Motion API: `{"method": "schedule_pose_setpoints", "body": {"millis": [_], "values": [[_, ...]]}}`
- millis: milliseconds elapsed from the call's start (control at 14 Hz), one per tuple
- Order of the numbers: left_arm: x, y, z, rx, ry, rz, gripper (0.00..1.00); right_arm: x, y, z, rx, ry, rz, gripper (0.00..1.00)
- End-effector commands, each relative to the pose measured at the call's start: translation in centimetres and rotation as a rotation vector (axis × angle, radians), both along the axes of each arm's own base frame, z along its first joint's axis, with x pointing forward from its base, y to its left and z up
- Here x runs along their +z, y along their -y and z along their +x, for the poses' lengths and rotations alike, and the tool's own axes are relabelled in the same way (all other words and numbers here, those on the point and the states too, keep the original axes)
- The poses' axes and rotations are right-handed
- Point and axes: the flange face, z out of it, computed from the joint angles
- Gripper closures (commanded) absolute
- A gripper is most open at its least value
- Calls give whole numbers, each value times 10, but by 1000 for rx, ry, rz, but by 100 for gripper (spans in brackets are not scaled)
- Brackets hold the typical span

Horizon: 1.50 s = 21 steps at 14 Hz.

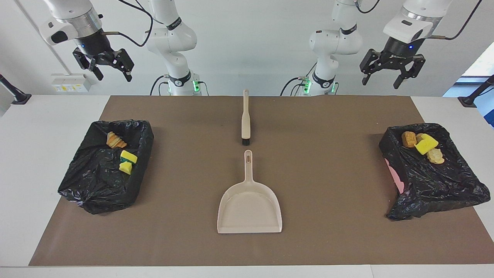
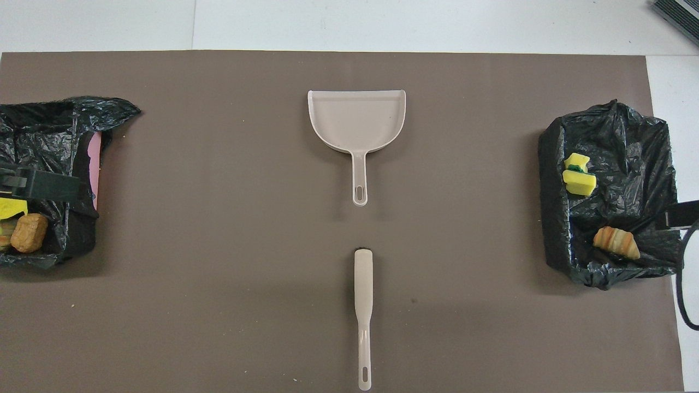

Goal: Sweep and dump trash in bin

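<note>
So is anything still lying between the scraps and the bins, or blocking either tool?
Nothing visible does. The scraps already lie inside the two black-lined bins. The mat between holds only the dustpan and the brush. The left tool and the right tool hang raised and open.

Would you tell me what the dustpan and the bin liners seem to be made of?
The dustpan looks like rigid moulded plastic, beige and smooth: even colour, crisp raised rim. The bin liners look like thin black plastic film: crinkled and glossy.
</note>
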Motion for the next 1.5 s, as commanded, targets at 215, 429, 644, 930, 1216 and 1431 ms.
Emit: {"method": "schedule_pose_setpoints", "body": {"millis": [215, 429, 644, 930, 1216, 1431], "values": [[12, 5, -7, -46, -73, 6, 0, 0, 0, -4, -6, 7, -11, 0], [8, 4, -11, -37, -86, 5, 0, 0, 0, -4, -6, 7, -11, 0], [6, 2, -12, -32, -90, 7, 0, 0, 0, -4, -6, 9, -11, 0], [4, -2, -14, -28, -89, 15, 0, 0, 0, -4, -6, 7, -11, 0], [4, -4, -14, -23, -89, 17, 0, 0, 0, -4, -6, 7, -11, 0], [4, -16, -12, -2, -85, 36, 0, 0, 0, -4, -6, 7, -11, 0]]}}
